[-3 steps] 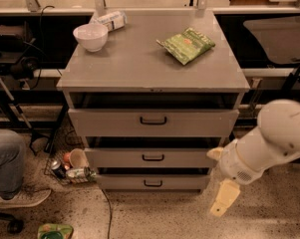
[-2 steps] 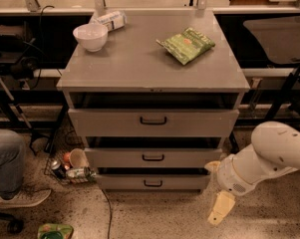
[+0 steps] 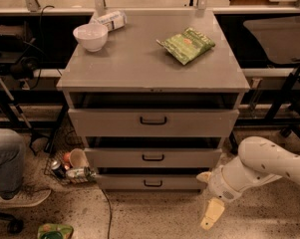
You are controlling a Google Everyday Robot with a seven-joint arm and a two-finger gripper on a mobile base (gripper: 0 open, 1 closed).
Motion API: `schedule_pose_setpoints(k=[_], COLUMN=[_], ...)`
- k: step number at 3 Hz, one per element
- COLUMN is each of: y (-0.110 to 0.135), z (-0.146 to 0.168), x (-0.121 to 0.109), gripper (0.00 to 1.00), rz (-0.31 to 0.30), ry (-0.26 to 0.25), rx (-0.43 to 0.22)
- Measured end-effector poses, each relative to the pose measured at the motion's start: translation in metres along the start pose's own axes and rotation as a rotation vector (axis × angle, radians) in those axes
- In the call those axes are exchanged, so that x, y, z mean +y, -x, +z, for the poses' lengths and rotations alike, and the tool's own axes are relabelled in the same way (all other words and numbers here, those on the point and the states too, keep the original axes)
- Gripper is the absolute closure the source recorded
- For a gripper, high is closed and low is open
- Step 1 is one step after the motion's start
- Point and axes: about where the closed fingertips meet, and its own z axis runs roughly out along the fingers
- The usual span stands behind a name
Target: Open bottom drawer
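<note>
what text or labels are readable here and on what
green bag: print too blurred to read
white bottle by the bowl: label too blurred to read
bottom drawer, and gripper low at its right: no markings seen
no readable text anywhere

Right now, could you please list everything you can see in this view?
cabinet: 1, grey, centre, on the speckled floor
top drawer: 1, grey, highest front
middle drawer: 1, grey, between the other two
bottom drawer: 1, grey, lowest front, black loop handle
bowl: 1, white, cabinet top, back left
container: 1, white, lying behind the bowl
snack bag: 1, green, cabinet top, back right
wire basket: 1, dark, on the floor left of the cabinet, holding a cup and cans
person's leg: 1, blue jeans, left edge
arm: 1, white, lower right
pincer: 1, cream, open, low by the floor, right of the bottom drawer, not on its handle
</note>
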Motion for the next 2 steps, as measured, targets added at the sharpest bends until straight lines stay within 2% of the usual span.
schedule_pose_setpoints(k=[1, 2], y=[0.0, -0.0064], z=[0.0, 0.0086], x=[0.0, -0.0055], gripper=[0.0, 0.0], rz=[0.0, -0.009], ry=[0.0, -0.024], rx=[0.0, 0.024])
